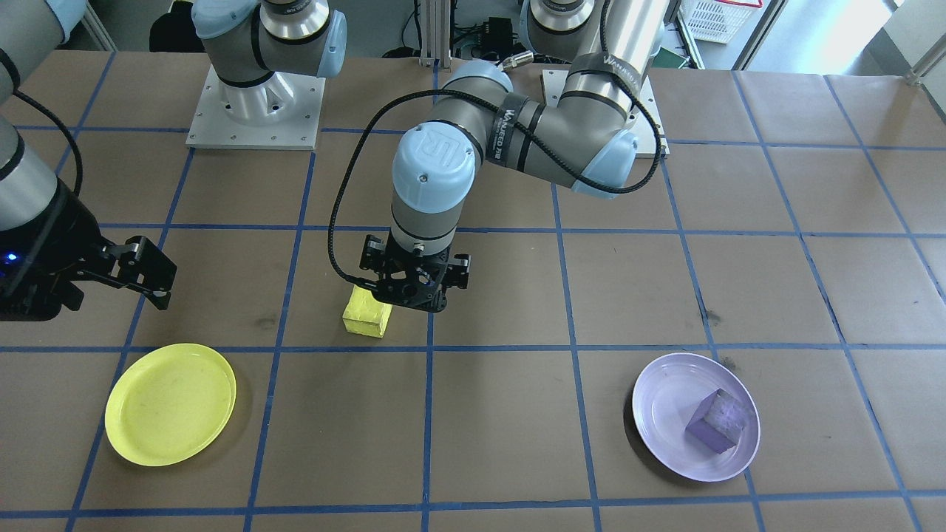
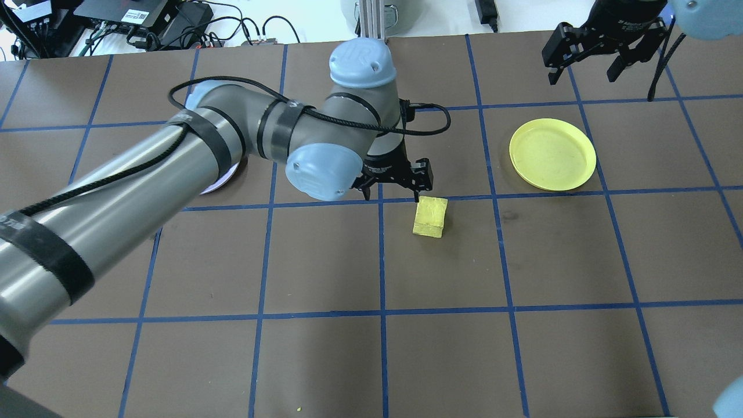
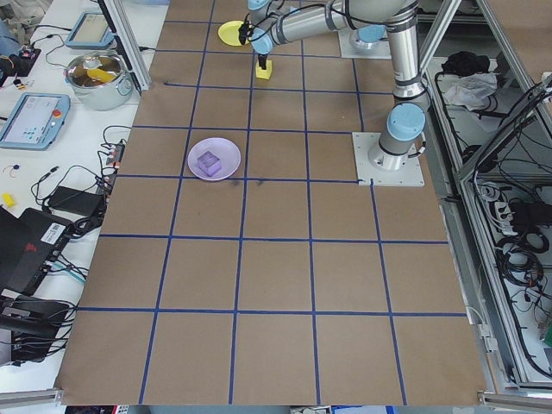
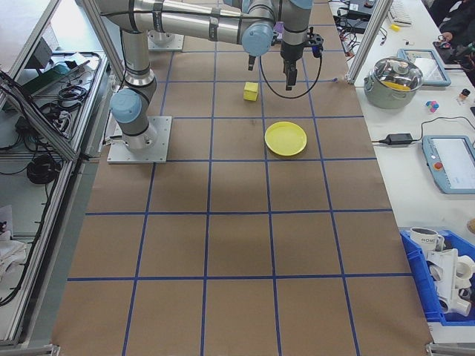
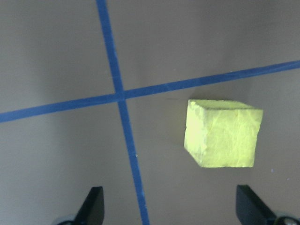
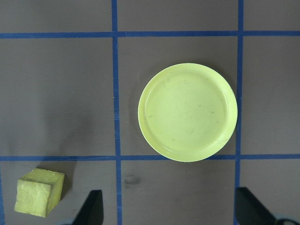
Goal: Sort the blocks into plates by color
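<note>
Yellow block [image 1: 367, 313]: small matte cube, faces rough and worn, sitting on the brown table [image 1: 502, 414] by a blue tape crossing. Left gripper [image 1: 414, 284] hangs just above and beside it, jaws spread wide, holding nothing; in the left wrist view the cube lies ahead of the fingertips, toward the right finger, untouched. Purple block [image 1: 718, 420] rests in the lavender plate [image 1: 665, 414]. Yellow plate [image 1: 170, 403] holds nothing. Right gripper [image 2: 586, 55] open, empty, near that plate
</note>
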`<state>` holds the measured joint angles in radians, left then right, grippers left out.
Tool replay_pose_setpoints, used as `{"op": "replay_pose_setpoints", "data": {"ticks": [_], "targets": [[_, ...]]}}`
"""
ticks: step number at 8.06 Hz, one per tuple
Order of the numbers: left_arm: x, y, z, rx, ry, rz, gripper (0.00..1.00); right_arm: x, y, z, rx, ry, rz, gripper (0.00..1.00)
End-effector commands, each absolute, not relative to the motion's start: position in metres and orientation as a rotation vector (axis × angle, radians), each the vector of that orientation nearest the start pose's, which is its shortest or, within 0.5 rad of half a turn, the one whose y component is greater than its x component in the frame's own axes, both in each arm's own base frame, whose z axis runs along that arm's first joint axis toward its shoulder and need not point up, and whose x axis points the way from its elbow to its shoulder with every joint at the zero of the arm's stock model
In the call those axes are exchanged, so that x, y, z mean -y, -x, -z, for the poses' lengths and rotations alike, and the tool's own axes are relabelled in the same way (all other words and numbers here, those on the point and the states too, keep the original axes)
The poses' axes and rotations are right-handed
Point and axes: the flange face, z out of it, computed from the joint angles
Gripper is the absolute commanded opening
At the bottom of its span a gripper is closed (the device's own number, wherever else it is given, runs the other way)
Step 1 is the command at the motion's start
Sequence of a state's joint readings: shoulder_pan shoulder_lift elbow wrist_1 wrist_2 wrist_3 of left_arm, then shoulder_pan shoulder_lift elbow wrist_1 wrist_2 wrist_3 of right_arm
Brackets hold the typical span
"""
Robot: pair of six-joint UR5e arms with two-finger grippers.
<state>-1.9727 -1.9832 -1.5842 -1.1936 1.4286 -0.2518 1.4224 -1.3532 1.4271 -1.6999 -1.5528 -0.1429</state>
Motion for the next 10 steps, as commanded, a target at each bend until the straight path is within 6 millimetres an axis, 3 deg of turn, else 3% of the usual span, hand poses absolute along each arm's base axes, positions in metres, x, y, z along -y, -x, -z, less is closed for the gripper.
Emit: {"op": "replay_pose_setpoints", "data": {"ticks": [1, 3, 5, 7, 8, 9, 10], "targets": [[0.54, 0.316, -0.36, -3.124, -0.14, -0.172, 1.0, 0.587, -0.095, -0.431, -3.078, -0.12, 0.006, 1.0], [0.546, 0.289, -0.399, -3.042, -0.117, -0.108, 1.0, 0.564, -0.157, -0.403, -3.077, -0.233, -0.08, 1.0], [0.544, 0.258, -0.424, -3.027, -0.05, -0.083, 1.0, 0.553, -0.187, -0.393, -3.081, -0.228, -0.118, 1.0], [0.537, 0.247, -0.44, -3.014, -0.029, -0.07, 1.0, 0.542, -0.243, -0.348, -3.102, -0.128, -0.161, 1.0], [0.537, 0.243, -0.445, -3.005, -0.038, -0.056, 1.0, 0.543, -0.257, -0.32, -3.108, -0.107, -0.184, 1.0], [0.538, 0.225, -0.456, -2.954, -0.116, -0.023, 1.0, 0.547, -0.262, -0.3, -3.105, -0.092, -0.205, 1.0], [0.542, 0.195, -0.47, -2.963, -0.058, -0.002, 1.0, 0.55, -0.261, -0.283, -3.119, -0.049, -0.245, 1.0]]}}
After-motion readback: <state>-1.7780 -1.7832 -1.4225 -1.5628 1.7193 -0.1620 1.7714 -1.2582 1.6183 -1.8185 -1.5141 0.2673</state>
